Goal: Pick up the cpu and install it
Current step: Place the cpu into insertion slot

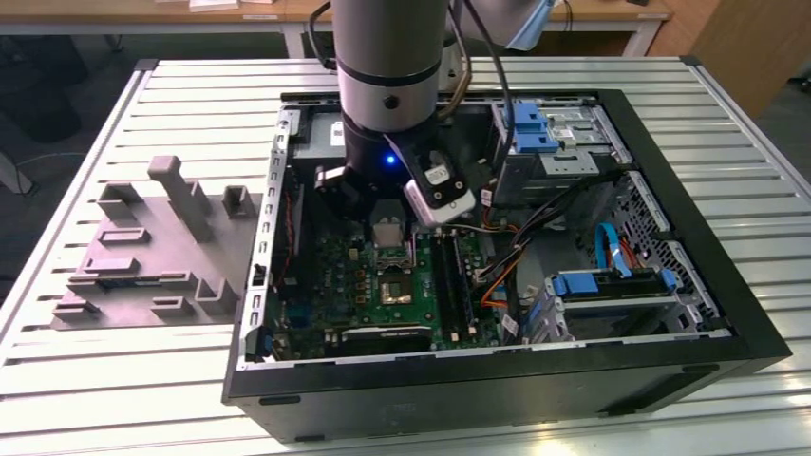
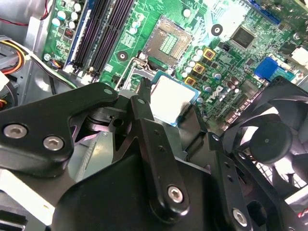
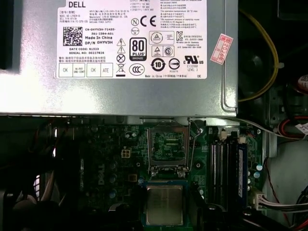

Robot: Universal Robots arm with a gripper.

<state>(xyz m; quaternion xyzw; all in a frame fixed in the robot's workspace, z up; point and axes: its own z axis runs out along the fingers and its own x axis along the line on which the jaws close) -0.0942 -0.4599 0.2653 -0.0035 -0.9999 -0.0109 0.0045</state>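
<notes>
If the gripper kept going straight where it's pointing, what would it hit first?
Likely the green motherboard right beside the open empty square socket, not in it. The pale silver square cpu, clamped in the jaws of the gripper, would touch first; depth is unclear.

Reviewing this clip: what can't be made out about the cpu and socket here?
- Underside of the cpu: faces away in both wrist views.
- Its near edge: second wrist view, covered by the gripper.
- Pins of the socket: first wrist view, too small.
- Part of the motherboard: exterior view, behind the arm.
</notes>
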